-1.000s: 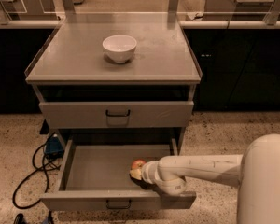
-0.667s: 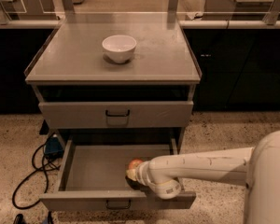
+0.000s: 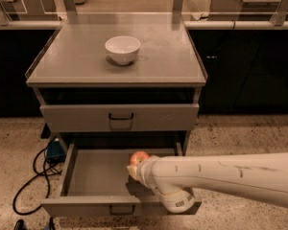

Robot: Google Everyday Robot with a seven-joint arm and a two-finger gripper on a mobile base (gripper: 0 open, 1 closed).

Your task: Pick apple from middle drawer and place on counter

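Apple [image 3: 139, 157] raised above the open middle drawer [image 3: 93, 176], and by the look of it, time for the lift step.

Starting at the gripper [image 3: 136, 169]: raised above the drawer, near its right side, at the end of the long white arm [image 3: 230, 176] stretched in from the right. Mostly hidden behind the fat end of that arm, but squeezed shut and holding the apple. Touching the apple.

Apple right there at the tip, red with a bit of yellow, peeking out above the arm's end, toward the back of the drawer. Not up on top yet, so part of the job left to do.

Next move, as a guess: keep a good hold on the apple, lift further up and pull back out toward the front. Must stay clear of the shut upper drawer [image 3: 77, 118] just above. Not much room under there, so easy to bump. Round and smooth too, so likely to roll or slip if pinched off to one side.

Farther out: counter [image 3: 81, 63] on top, flat and grey, well above the apple. White bowl [image 3: 122, 48] on it, toward the back and middle. Room in front of the bowl for setting the apple down. Down on the speckled floor [image 3: 240, 133], left of the cabinet, a dark cable [image 3: 26, 186].
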